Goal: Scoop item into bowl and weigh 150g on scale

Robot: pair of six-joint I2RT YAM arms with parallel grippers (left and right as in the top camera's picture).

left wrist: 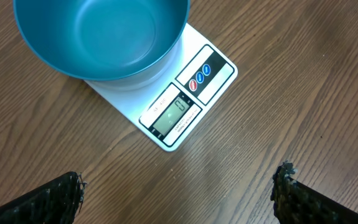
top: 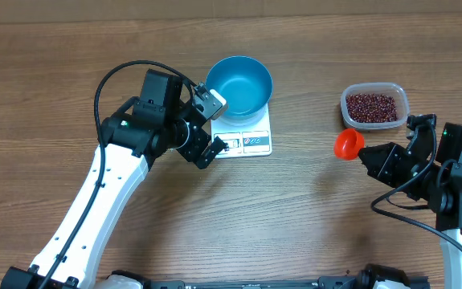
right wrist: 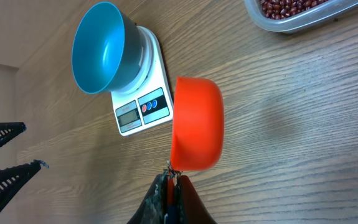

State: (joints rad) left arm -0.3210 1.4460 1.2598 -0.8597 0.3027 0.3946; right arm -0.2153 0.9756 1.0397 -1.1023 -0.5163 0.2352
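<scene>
The blue bowl stands empty on the white scale at the table's middle back. In the left wrist view the bowl covers most of the scale, whose display faces the camera. My left gripper hovers open just left of the scale's display edge, and bare wood shows between its fingertips. The beans lie in a clear tub at the right. My right gripper is shut on the handle of an orange-red scoop, held above the wood between the tub and the scale.
The scoop hangs left of the right arm, just in front of the tub's left corner. Bare wooden tabletop lies in front of the scale and between the two arms. The left arm's white link runs down to the front left.
</scene>
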